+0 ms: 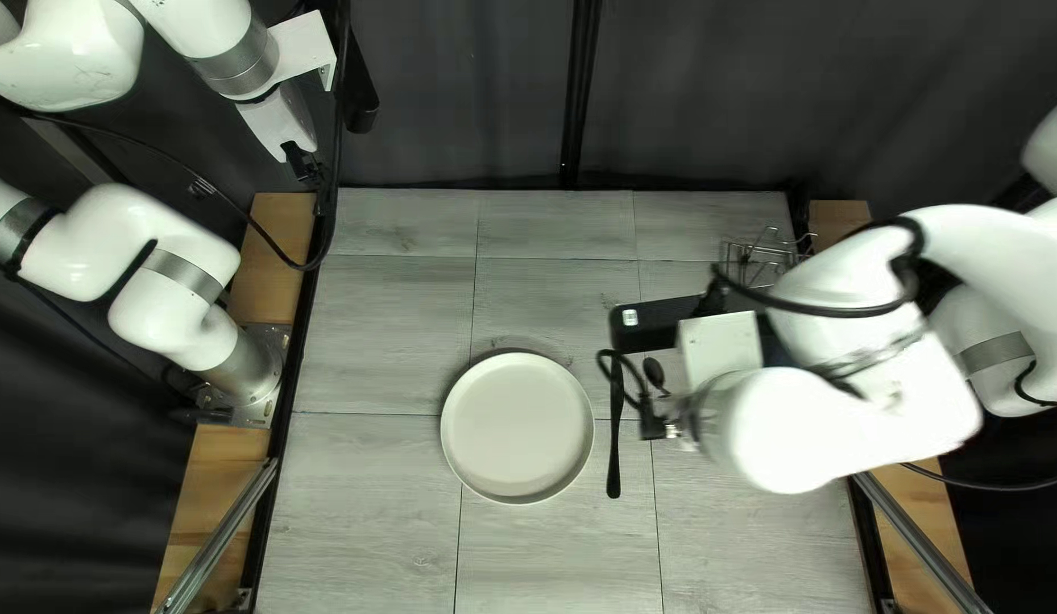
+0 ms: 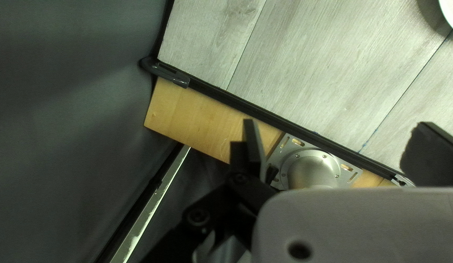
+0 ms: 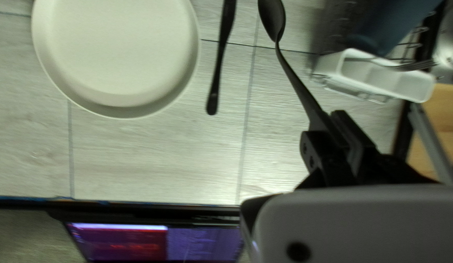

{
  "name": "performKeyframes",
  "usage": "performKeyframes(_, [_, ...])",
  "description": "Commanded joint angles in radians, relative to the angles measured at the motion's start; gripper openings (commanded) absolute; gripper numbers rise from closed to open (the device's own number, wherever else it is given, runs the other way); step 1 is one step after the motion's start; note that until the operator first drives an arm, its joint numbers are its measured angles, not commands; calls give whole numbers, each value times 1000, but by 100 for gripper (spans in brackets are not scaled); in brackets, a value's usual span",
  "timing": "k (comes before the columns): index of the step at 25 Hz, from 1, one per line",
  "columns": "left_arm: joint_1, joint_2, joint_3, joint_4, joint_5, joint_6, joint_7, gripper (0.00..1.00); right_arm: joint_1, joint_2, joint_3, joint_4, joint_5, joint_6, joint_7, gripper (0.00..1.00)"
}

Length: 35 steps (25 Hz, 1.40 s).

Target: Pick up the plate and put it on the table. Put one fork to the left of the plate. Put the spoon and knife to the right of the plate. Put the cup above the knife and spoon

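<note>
The cream plate (image 1: 517, 426) lies flat on the table, and the black knife (image 1: 615, 449) lies to its right. Just right of the knife, my right gripper (image 1: 656, 425) holds the black spoon (image 1: 653, 373). In the right wrist view, my right gripper (image 3: 336, 139) is shut on the handle end of the spoon (image 3: 297, 80), whose bowl points away, beside the knife (image 3: 220, 63). My left gripper (image 1: 305, 168) hangs beyond the table's far left corner; in the left wrist view, this gripper (image 2: 341, 146) stands open and empty. A fork (image 3: 416, 65) rests in the white caddy (image 3: 377, 83).
A wire rack (image 1: 759, 264) stands at the far right of the table, partly behind my right arm. What looks like a dark blue cup (image 3: 387, 24) is beside the caddy. A lit screen (image 3: 158, 241) is past the table's near edge.
</note>
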Motion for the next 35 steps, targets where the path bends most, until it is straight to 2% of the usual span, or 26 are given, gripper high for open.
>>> performKeyframes(1, [0,0,0,0,0,0,0,100,30,76,-25,51,-22,-50,262,0])
performKeyframes(6, [0,0,0,0,0,0,0,100,26,72,-26,36,-38,-56,241,0])
performKeyframes(9, [0,0,0,0,0,0,0,100,36,146,-31,104,-43,-80,266,0])
performKeyframes(11, [0,0,0,0,0,0,0,100,70,245,-48,179,-83,-104,353,0])
performKeyframes(18, [0,0,0,0,0,0,0,100,135,323,-91,221,-156,-156,609,0])
performKeyframes(23, [0,0,0,0,0,0,0,100,149,372,-118,188,-209,-260,716,0])
performKeyframes(28, [0,0,0,0,0,0,0,100,145,440,-134,195,-235,-338,746,0])
performKeyframes(35, [0,0,0,0,0,0,0,100,150,495,-142,207,-259,-368,741,0])
